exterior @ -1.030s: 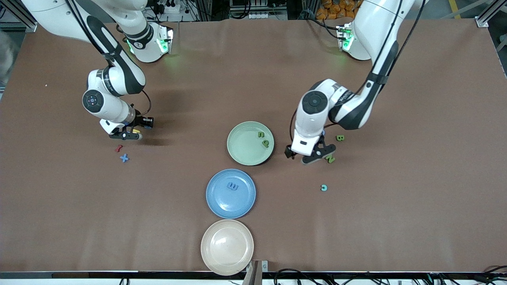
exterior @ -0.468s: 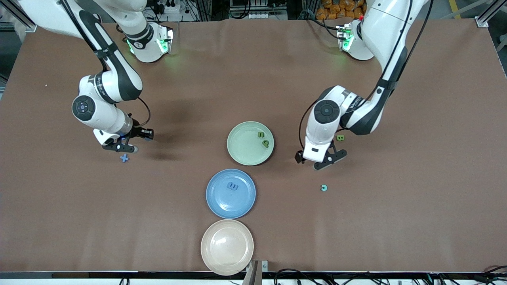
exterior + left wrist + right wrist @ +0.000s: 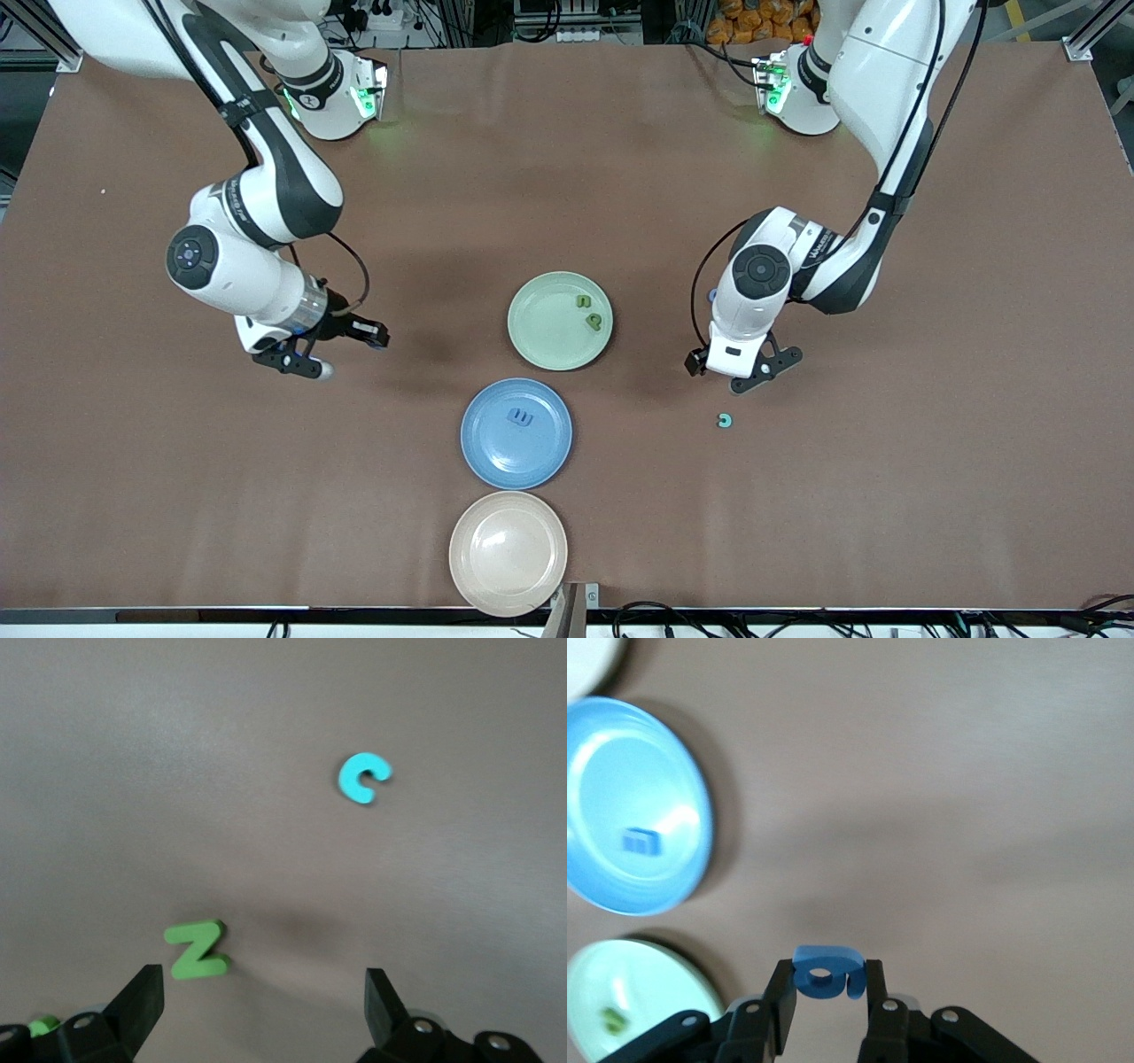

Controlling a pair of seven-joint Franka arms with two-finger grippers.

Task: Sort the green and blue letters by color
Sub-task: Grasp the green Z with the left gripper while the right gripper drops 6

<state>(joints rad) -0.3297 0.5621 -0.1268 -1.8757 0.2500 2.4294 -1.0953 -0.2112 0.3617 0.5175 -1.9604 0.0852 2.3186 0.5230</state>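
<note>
One held letter (image 3: pixel 824 964), blue, with a round hole. It is pinched edge-on between the narrow jaws of the right gripper (image 3: pixel 827 985), low centre in the right wrist view. In the front view that gripper (image 3: pixel 301 365) hangs over bare table (image 3: pixel 567 177) at mid-height, toward the right arm's end. The edge grip leaves the flat face free, probably so the piece drops flat. The blue plate (image 3: pixel 633 806) shows in the upper corner of the wrist view, so this looks like a carry toward it.

One blue letter (image 3: pixel 521 416) lies already in the blue plate (image 3: pixel 496 461), lower centre of the front view. It marks that plate as the blue pile.

Two green letters (image 3: pixel 588 312) lie close together near the rim of the green plate (image 3: pixel 540 332), at centre frame, just above the blue plate. They are sorted.

One Z (image 3: pixel 197 950), green, lies flat on the table, low in the left wrist view, just inside one finger of the left gripper (image 3: pixel 263 985). The front view hides it under the left arm.

One C (image 3: pixel 363 778), turquoise, lies loose on the table, high in the left wrist view. In the front view the C (image 3: pixel 725 420) sits just below the left gripper (image 3: pixel 753 372).

The left gripper is spread wide and empty, low over the table between the Z and the C. I judge it is lining up on one of them, but cannot tell which.

One beige plate (image 3: pixel 508 554), empty, sits at bottom centre.
</note>
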